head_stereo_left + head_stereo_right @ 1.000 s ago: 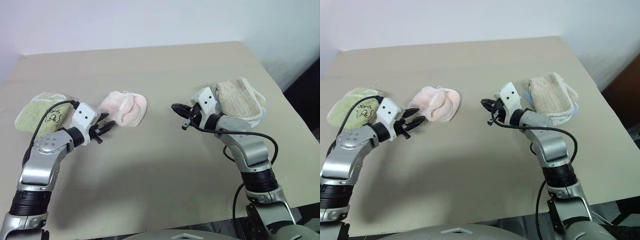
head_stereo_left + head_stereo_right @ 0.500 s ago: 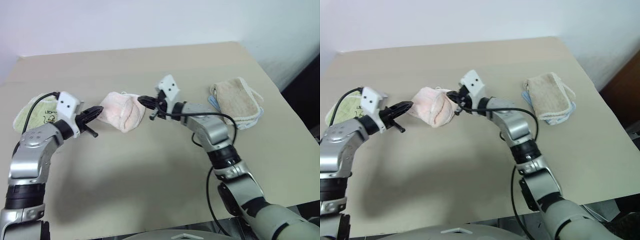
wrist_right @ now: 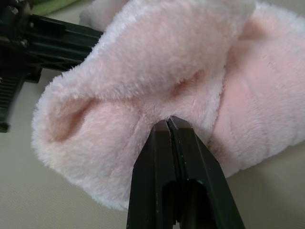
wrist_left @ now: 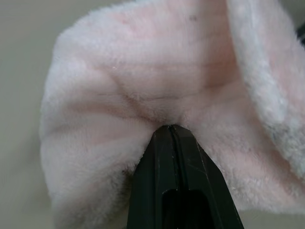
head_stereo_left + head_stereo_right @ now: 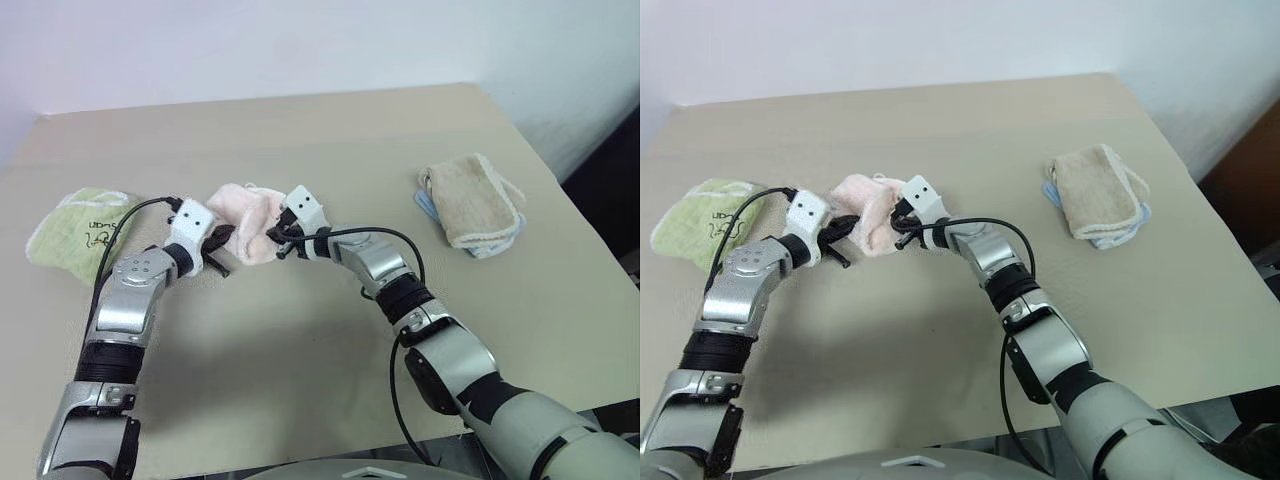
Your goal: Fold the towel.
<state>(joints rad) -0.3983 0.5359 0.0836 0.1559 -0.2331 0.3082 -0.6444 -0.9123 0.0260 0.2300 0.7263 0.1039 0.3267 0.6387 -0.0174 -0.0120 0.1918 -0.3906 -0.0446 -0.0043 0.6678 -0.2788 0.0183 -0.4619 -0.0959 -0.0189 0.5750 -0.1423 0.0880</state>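
The pale pink towel (image 5: 246, 208) lies bunched in a loose wad on the beige desk (image 5: 330, 330), between the green towel (image 5: 75, 226) with dark lettering and the cream towel (image 5: 472, 202) with blue trim, nearer the green one. The left gripper (image 5: 222, 238) meets the wad on its green-towel side, fingers (image 4: 178, 181) pressed together with their tips pinched into the pink pile. The right gripper (image 5: 276, 238) meets the wad on the cream-towel side, likewise clenched, tips buried in a fold of the pink towel.
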